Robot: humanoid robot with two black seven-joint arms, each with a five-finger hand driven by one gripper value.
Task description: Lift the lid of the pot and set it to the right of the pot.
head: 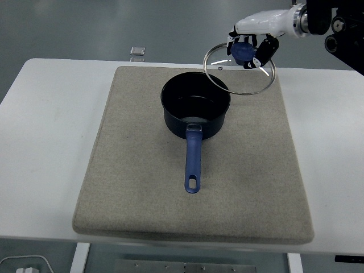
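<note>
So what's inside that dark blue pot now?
The dark blue pot looks empty: only its dark inside shows. The near wall hides some of the bottom. The right hand holds the glass lid clear.

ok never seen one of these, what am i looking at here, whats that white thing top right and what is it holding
There is one picture, taken from a camera high on a humanoid robot, looking down over its white table. The white thing at the top right is the robot's right hand, a five-fingered hand on a black arm. Its fingers are closed around the blue knob of a glass pot lid, which it holds in the air, tilted, up and to the right of the pot. On the table lies a grey mat, and on it stands a dark blue pot, now uncovered, with its long blue handle pointing toward the camera. A small pale object sits at the table's far edge; I cannot tell what it is. The left arm is out of view.
</note>
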